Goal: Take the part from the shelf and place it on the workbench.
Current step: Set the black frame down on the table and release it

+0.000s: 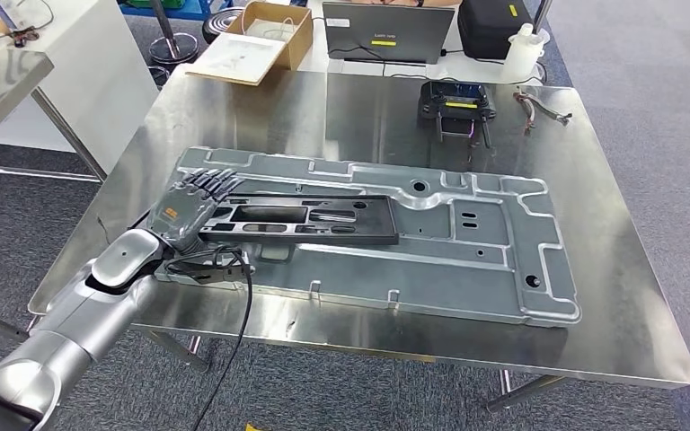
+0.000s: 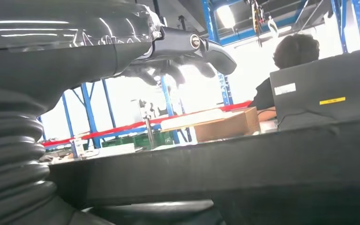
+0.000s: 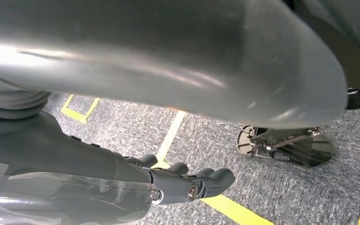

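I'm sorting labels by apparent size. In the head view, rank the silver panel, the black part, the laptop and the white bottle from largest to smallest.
1. silver panel
2. black part
3. laptop, cut off by the picture's top edge and farther off, so unsure
4. white bottle

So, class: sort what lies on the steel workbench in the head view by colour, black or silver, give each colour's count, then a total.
Black: 2 (flat slotted part, small clamp device)
Silver: 1 (large stamped panel)
Total: 3
The left hand rests on the black part's end.
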`<action>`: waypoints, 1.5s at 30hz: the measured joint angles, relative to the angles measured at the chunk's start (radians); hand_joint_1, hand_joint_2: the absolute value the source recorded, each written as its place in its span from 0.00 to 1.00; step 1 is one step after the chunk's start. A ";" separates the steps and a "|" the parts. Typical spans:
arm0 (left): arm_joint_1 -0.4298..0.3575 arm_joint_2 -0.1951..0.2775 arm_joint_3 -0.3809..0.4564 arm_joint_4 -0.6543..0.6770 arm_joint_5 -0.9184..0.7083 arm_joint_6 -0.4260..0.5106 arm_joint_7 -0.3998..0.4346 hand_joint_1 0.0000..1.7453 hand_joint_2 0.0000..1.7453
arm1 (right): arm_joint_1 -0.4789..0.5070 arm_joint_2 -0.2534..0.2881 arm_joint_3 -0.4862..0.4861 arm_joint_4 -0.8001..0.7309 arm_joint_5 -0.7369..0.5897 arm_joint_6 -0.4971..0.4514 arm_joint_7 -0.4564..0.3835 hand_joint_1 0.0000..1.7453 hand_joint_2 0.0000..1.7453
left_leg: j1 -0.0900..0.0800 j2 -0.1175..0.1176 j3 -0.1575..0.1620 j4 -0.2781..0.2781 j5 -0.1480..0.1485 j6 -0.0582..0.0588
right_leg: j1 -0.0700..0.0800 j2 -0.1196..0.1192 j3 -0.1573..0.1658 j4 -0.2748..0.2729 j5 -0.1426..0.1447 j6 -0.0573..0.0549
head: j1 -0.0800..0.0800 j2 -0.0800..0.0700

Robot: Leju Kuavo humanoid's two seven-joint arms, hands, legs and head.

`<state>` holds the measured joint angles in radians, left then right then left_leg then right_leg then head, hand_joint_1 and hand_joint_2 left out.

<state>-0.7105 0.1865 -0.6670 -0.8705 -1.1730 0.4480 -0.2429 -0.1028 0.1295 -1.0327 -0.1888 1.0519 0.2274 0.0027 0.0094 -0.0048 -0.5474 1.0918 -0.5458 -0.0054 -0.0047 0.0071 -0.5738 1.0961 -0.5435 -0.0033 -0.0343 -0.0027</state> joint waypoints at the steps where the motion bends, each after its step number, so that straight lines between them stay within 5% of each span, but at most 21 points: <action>1: 0.000 0.000 0.000 0.002 0.000 0.000 0.000 0.00 0.00 | 0.000 0.000 0.000 0.000 0.000 0.000 0.000 0.00 0.00 | 0.000 0.000 0.000 0.000 0.000 0.000 | 0.000 0.000 0.000 0.000 0.000 0.000 | 0.000 0.000; 45: 0.000 -0.001 0.016 0.005 0.046 -0.001 -0.018 0.00 0.00 | 0.000 -0.001 0.000 0.000 -0.001 -0.001 0.000 0.00 0.00 | 0.000 0.000 0.001 0.000 0.000 0.000 | 0.000 0.000 0.001 0.000 0.000 0.000 | 0.000 0.000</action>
<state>-0.7103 0.1858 -0.6506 -0.8656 -1.1274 0.4475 -0.2610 -0.1030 0.1282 -1.0327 -0.1888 1.0513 0.2266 0.0023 0.0094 -0.0049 -0.5466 1.0917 -0.5457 -0.0054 -0.0047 0.0070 -0.5729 1.0959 -0.5435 -0.0033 -0.0343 -0.0027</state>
